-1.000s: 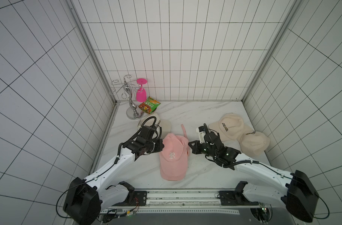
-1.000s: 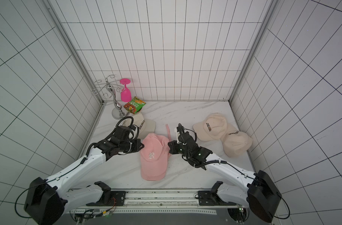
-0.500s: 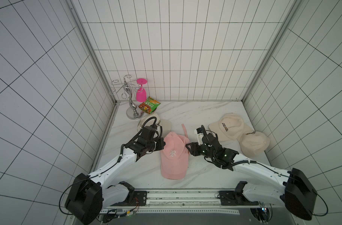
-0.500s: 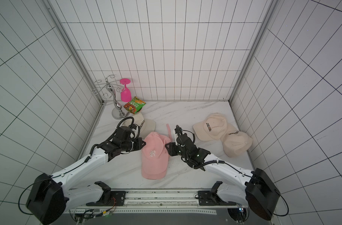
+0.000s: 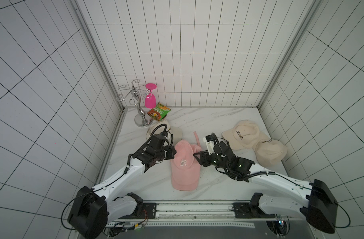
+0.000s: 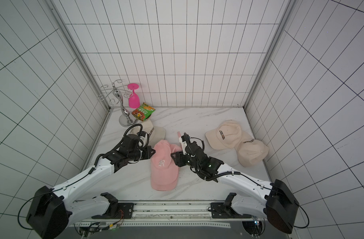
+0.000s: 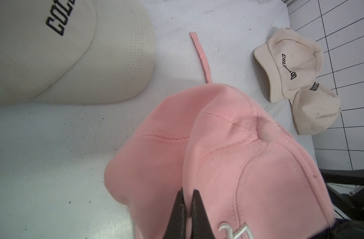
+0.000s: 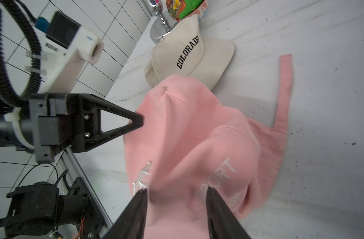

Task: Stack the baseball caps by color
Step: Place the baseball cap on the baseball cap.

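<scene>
One pink cap lies in the middle of the tabletop (image 5: 218, 122), at the centre of the frame in both top views. The left wrist view shows one pink crown creased into a fold; I cannot make out a second. The brim points to the lower edge of the frame, and a loose pink strap (image 5: 196, 137) trails toward the back wall. The left hand (image 7: 188, 191) has its fingers together on the side of the crown, seemingly nipping a fold of cloth. The right hand (image 8: 177, 191) has its fingers apart, straddling the other side of the cap without gripping.

These caps are light, soft cloth. The crown dents under a pinch, and only the brim looks stiff. A hold on the brim or the crown's rim should carry one more tidily than a pinch of loose fabric.

A lone cream cap (image 5: 176, 132) lies to the upper left of the pink cap, partly hidden by the left arm. A pair of cream caps (image 5: 242, 134) overlaps at the right of the frame. Just behind the lone one stand a metal rack (image 5: 142, 122) holding a bright pink goblet (image 5: 150, 101) and a snack packet (image 5: 158, 111), which crowd any reach there.
</scene>
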Available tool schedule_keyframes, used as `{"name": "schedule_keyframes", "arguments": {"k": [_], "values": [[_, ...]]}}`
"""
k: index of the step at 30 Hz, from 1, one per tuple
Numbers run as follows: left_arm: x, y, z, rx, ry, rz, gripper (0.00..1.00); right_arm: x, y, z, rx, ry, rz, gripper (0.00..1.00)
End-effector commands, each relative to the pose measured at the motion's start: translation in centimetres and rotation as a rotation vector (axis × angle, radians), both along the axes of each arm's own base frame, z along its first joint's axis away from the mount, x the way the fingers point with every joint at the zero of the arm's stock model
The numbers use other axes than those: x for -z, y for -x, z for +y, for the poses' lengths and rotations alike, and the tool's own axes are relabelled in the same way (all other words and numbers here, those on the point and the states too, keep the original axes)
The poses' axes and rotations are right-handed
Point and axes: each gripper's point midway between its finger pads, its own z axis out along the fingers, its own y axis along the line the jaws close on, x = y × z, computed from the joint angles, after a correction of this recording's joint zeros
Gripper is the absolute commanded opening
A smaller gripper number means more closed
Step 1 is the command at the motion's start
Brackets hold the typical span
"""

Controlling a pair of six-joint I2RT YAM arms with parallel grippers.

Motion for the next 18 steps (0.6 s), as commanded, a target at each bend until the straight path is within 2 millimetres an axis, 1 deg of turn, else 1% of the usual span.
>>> {"name": "schedule_keyframes", "arguments": {"k": [1,4,6,7,8,10,11,12,14,16,17,18], "values": [[-1.6,0.1,-0.4,0.014,0.015,-0.057,0.00,-3.4,-0.7,0.7,0.009,-0.057,-0.074,0.51],[-1.5,0.1,-0.2,0.005,0.007,-0.057,0.00,-2.7,-0.9,1.1,0.004,-0.044,-0.059,0.52],[-1.2,0.1,-0.1,0.004,-0.003,-0.052,0.00,-2.0,-1.0,1.3,0.005,-0.031,-0.047,0.52],[-1.0,0.1,-0.1,0.004,-0.004,-0.048,0.00,-1.3,-1.2,1.3,0.015,-0.014,-0.037,0.52],[-1.1,0.0,-0.3,0.009,-0.001,-0.048,0.00,-0.8,-1.4,1.3,0.017,0.001,-0.033,0.51],[-1.1,0.0,-0.4,0.013,0.006,-0.048,0.00,-0.2,-1.6,1.3,0.020,0.022,-0.031,0.45],[-1.1,0.0,-0.4,0.011,0.006,-0.048,0.00,-0.1,-1.6,1.4,0.018,0.026,-0.029,0.42],[-1.1,0.0,-0.4,0.011,0.006,-0.048,0.00,-0.1,-1.6,1.5,0.016,0.026,-0.028,0.37],[-1.3,0.0,-0.4,0.014,0.008,-0.053,0.00,-0.5,-1.5,1.6,0.008,0.016,-0.031,0.23],[-1.4,0.2,-0.5,0.018,0.013,-0.052,0.00,-1.1,-1.4,1.6,0.009,0.004,-0.031,0.06],[-1.6,0.3,-0.5,0.020,0.016,-0.050,0.00,-1.3,-1.3,1.5,0.009,-0.002,-0.026,0.01],[-1.7,0.4,-0.5,0.019,0.019,-0.045,0.00,-1.6,-1.2,1.4,0.015,-0.010,-0.018,0.00]]}}
